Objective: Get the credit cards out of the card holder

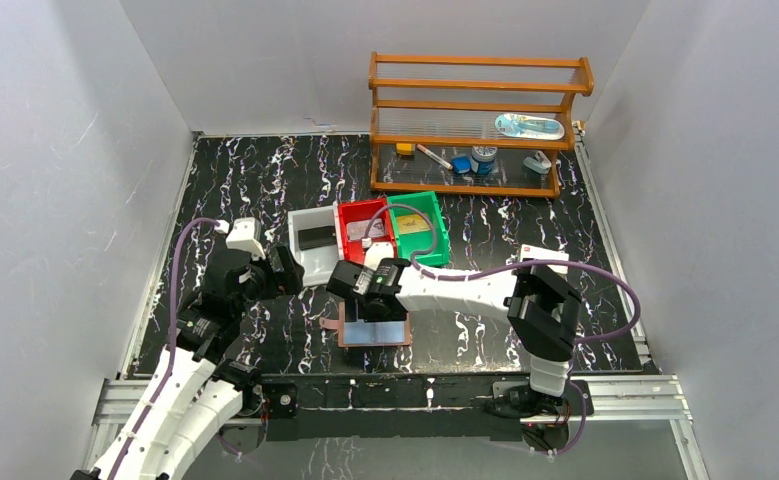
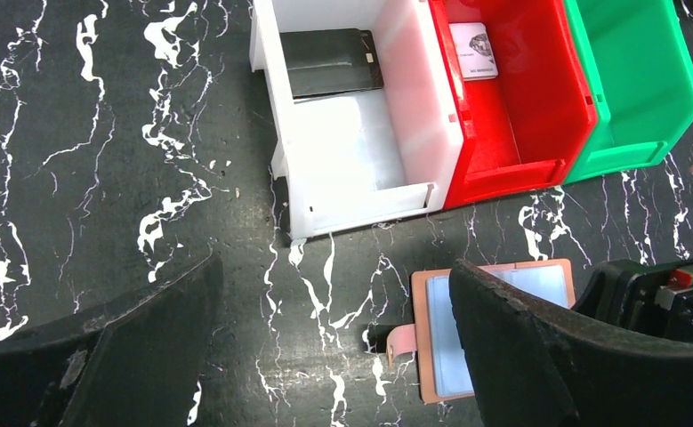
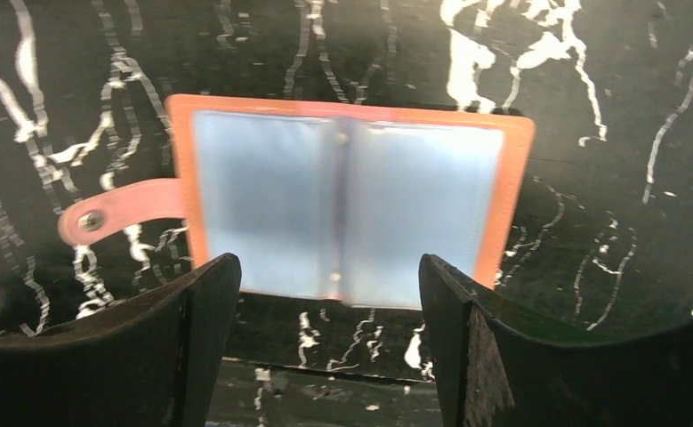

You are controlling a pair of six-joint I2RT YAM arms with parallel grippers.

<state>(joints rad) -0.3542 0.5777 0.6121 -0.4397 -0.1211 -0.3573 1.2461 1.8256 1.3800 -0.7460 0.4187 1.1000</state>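
Bright even light — soft right-wrist blur

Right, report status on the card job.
Left end effector open, empty. Right end effector open, poised at holder. Holder flat, spread open, pockets look blank. Nothing on it.

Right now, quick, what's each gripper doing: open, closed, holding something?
Left gripper: open, holding nothing.
Right gripper: open, holding nothing; the card holder lies open below it.
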